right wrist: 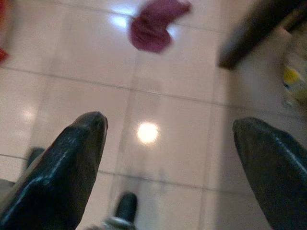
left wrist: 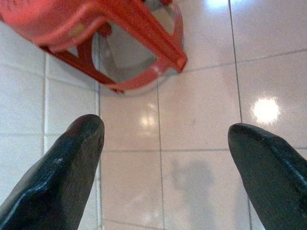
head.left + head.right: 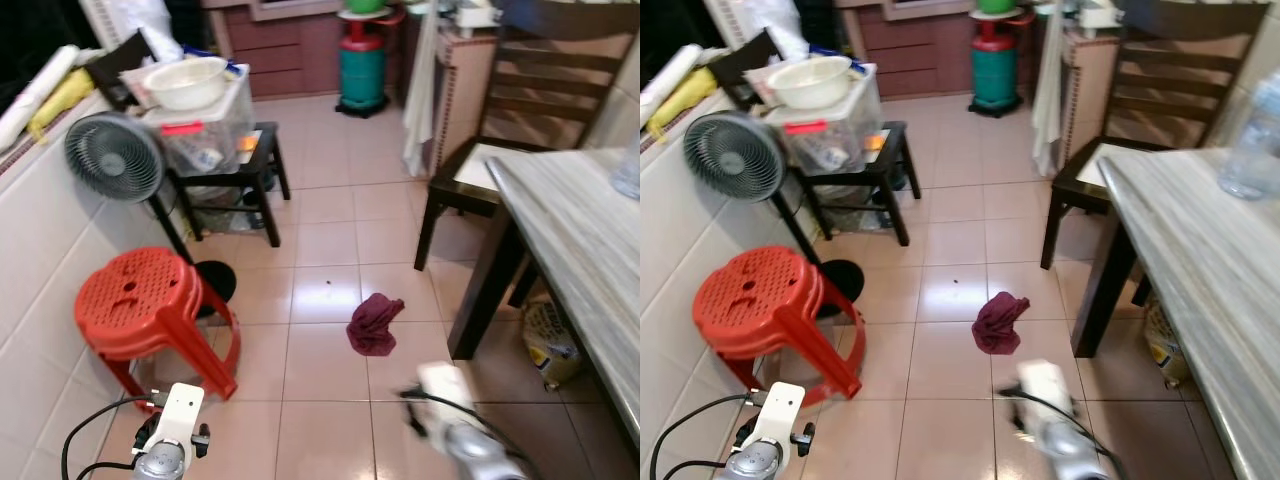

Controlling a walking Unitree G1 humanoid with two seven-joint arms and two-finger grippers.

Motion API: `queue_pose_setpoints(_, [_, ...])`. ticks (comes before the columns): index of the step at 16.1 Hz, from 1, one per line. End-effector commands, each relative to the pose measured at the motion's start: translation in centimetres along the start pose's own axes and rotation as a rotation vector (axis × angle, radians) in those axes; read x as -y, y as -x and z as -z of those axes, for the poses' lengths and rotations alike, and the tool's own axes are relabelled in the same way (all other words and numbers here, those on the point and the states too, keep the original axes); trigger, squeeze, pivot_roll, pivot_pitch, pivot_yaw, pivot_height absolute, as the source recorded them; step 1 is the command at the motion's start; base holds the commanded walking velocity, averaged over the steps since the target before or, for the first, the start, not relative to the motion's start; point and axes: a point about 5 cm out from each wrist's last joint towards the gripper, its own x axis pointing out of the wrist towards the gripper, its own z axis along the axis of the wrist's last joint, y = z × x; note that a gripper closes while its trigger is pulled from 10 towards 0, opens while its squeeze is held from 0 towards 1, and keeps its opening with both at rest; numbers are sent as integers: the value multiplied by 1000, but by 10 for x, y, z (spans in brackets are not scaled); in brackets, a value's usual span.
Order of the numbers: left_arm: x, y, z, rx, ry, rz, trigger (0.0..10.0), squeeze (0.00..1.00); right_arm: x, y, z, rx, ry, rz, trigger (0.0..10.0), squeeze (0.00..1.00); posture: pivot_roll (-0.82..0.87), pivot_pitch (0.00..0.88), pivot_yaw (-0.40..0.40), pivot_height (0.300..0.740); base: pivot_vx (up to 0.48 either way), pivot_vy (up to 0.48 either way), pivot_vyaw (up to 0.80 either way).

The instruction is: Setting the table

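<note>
Low in the frame both arms hang over the floor tiles: the left gripper (image 2: 163,158) has its jaws spread and empty near the red stool (image 3: 135,300); the right gripper (image 1: 168,158) is likewise released, holding nothing; centre frame a maroon cloth (image 3: 374,322) lies on the floor; at right the table (image 3: 590,250) carries just a bottle (image 3: 1250,140), so setting seems barely begun; upper left, a bowl (image 3: 187,82) sits on a plastic box; no writing is readable.

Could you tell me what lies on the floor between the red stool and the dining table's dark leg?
A crumpled maroon cloth lies on the tiles between the red stool and the table leg, seen in both eye views; otherwise bare floor.
</note>
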Motion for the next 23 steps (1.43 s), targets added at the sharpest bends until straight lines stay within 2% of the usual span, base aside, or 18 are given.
queue_pose_setpoints(1, [-8, 1, 6, -26, -15, -12, 10000, 0, -13, 1, 6, -40, -6, -51, 10000, 0, -111, 9, 63, 740, 0, 0, 0])
queue_pose_setpoints(3, [-6, 1, 9, -49, 5, -22, 10000, 0, -10, 4, 21, -91, 74, -80, 10000, 0, -103, 0, 25, 740, 0, 0, 0])
queue_pose_setpoints(6, [4, 1, 8, -48, 59, -14, 10000, 0, -7, 5, 22, -98, 136, -115, 10000, 0, -85, 0, -30, 740, 0, 0, 0])
queue_pose_setpoints(9, [14, 4, 14, -67, 70, 6, 10000, 0, -4, 4, 19, -98, 228, -120, 10000, 0, -74, 0, -51, 740, 0, 0, 0])
queue_pose_setpoints(12, [9, 5, 23, -92, 51, 6, 10000, 0, -11, 1, 7, -73, 174, -144, 10000, 0, -74, 0, -41, 740, 0, 0, 0])
queue_pose_setpoints(14, [5, 5, 24, -96, 30, 4, 10000, 0, -13, 1, 8, -78, 146, -142, 10000, 0, -76, 0, -31, 740, 0, 0, 0])
queue_pose_setpoints(17, [-1, 4, 21, -91, 9, -1, 10000, 0, -17, 4, 23, -114, 137, -147, 10000, 0, -77, 0, -16, 740, 0, 304, -690])
queue_pose_setpoints(21, [-3, 3, 18, -84, 0, 1, 10000, 0, -11, 10, 40, -163, 146, -129, 10000, 0, -84, 0, -6, 740, 0, 319, -800])
queue_pose_setpoints(23, [-1, 3, 18, -86, -8, 10, 10000, 0, -11, 10, 41, -164, 141, -126, 10000, 0, -91, 0, 1, 740, 0, 334, -653])
